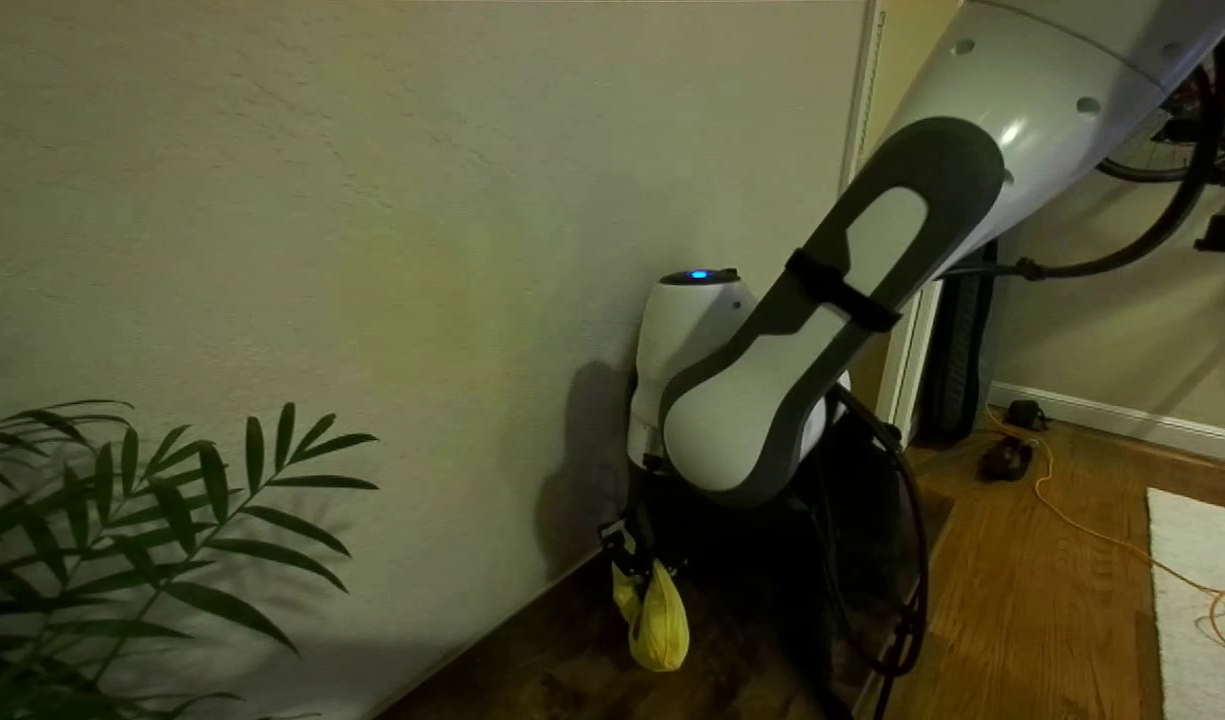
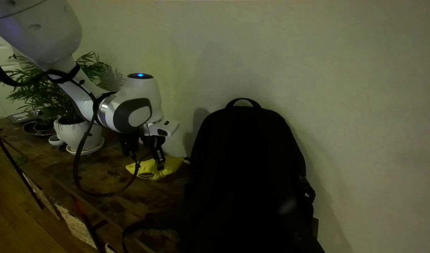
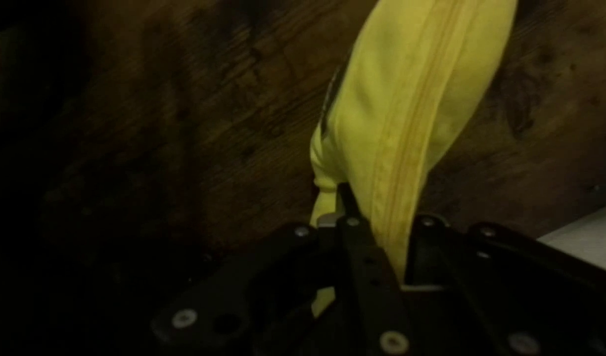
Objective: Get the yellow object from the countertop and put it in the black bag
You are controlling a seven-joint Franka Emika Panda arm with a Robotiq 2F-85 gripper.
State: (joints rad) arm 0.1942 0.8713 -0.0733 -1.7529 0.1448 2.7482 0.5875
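Observation:
The yellow object (image 3: 411, 99) is a soft, folded fabric piece with a stitched strip along it. In the wrist view it runs between the fingers of my gripper (image 3: 382, 212), which are shut on it. In an exterior view the yellow object (image 2: 171, 165) spreads to both sides of my gripper (image 2: 159, 164), low over the dark brown countertop (image 2: 106, 172). I cannot tell whether it touches the surface. The black bag (image 2: 250, 168) stands upright beside the gripper, its loop handle on top. In an exterior view the yellow object (image 1: 662, 625) hangs under my gripper (image 1: 647, 560).
A wall (image 2: 369, 105) stands behind the countertop. A potted plant (image 2: 78, 135) in a white pot stands at the countertop's far end, with a small white cup (image 2: 55, 140) beside it. A strap (image 2: 144, 225) lies at the front edge by the bag. A black cable loops from the arm.

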